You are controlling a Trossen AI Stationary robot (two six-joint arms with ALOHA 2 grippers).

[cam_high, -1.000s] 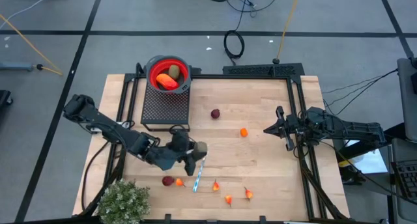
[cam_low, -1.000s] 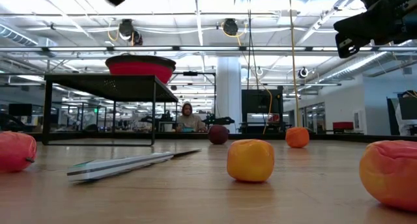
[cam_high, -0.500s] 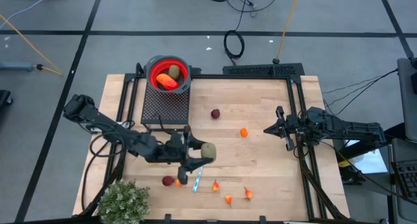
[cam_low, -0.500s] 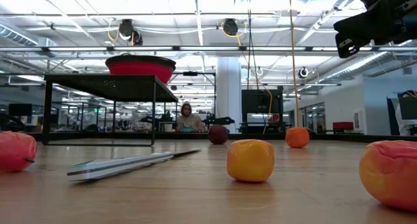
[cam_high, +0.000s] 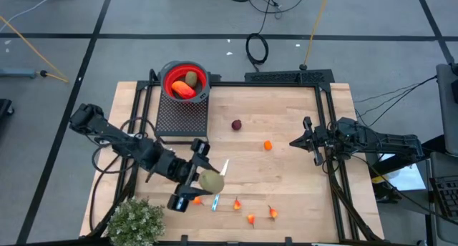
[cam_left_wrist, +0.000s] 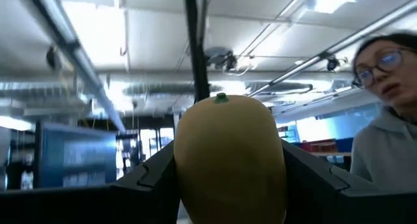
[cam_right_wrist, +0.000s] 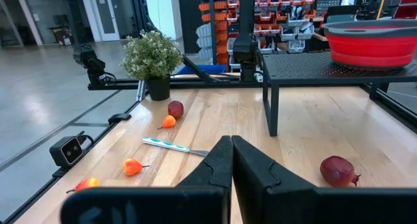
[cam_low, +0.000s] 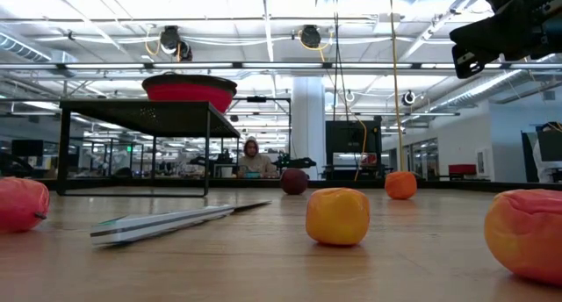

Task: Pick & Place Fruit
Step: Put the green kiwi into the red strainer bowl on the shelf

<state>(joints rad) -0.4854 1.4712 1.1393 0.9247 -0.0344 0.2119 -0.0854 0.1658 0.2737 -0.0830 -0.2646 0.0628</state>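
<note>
Left gripper point(cam_high: 204, 180), at seven o'clock on the wooden table point(cam_high: 286, 203), clamps a smooth olive-brown oval toy fruit point(cam_high: 210, 181) across its middle; it looks light, rigid and likely slippery. At three o'clock, the right gripper point(cam_high: 303, 141) waits with fingers pressed together.
</note>
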